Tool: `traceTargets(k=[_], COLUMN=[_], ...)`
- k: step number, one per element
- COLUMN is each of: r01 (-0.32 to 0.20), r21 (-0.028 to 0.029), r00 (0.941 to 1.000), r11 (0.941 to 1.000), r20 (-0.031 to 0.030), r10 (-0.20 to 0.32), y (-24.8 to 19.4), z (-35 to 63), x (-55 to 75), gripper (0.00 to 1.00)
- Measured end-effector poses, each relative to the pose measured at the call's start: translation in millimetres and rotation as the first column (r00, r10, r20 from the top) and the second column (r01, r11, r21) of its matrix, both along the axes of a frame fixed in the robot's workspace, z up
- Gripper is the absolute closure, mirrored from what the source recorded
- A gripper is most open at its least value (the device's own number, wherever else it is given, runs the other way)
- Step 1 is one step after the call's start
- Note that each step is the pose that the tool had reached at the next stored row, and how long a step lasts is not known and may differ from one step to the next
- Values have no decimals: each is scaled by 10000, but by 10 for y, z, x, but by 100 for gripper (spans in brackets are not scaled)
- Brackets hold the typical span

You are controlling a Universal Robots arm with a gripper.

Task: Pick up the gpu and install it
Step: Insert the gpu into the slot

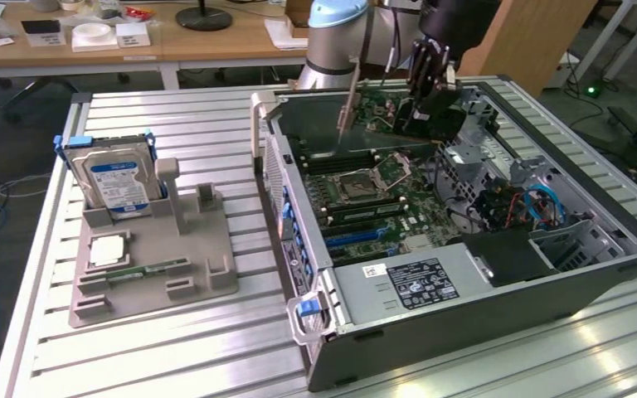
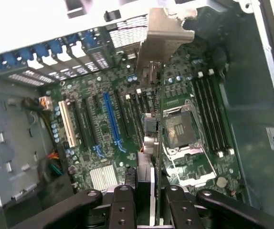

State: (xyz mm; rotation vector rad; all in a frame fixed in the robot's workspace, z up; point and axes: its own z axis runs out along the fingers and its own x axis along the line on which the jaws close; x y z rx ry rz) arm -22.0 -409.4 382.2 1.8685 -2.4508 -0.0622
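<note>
The gpu (image 1: 352, 106), a thin green card with a silver end bracket, hangs upright over the open computer case (image 1: 584, 274). My gripper (image 1: 427, 104) is shut on the card's upper edge, above the far part of the motherboard. In the wrist view the gpu (image 2: 157, 119) appears edge-on between my black fingers (image 2: 122, 202), with its silver bracket (image 2: 163, 33) toward the case's rear slot openings. It hovers between the long blue expansion slot (image 2: 112, 121) and the CPU socket (image 2: 181, 129), apart from the board.
A grey holder tray (image 1: 153, 249) stands on the slatted table at the exterior view's left, carrying a hard drive (image 1: 117, 178) and a memory stick (image 1: 142, 271). Inside the case are a power supply (image 1: 407, 286) and cable bundles (image 1: 517, 207).
</note>
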Motion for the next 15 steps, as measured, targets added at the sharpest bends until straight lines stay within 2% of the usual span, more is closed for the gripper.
traceTargets(k=[3,7,11,15], r01=[-538,-1242,-1934,-2564], r21=[-2,-6,-14,-23], r00=[9986,9923,9811,9666], r11=[9986,9923,9811,9666], r20=[0,0,-1,-4], r10=[538,1242,1934,2564], y=[0,0,0,0], z=[-7,-16,-26,-33], x=[0,0,0,0], gripper=[72,72,72,72])
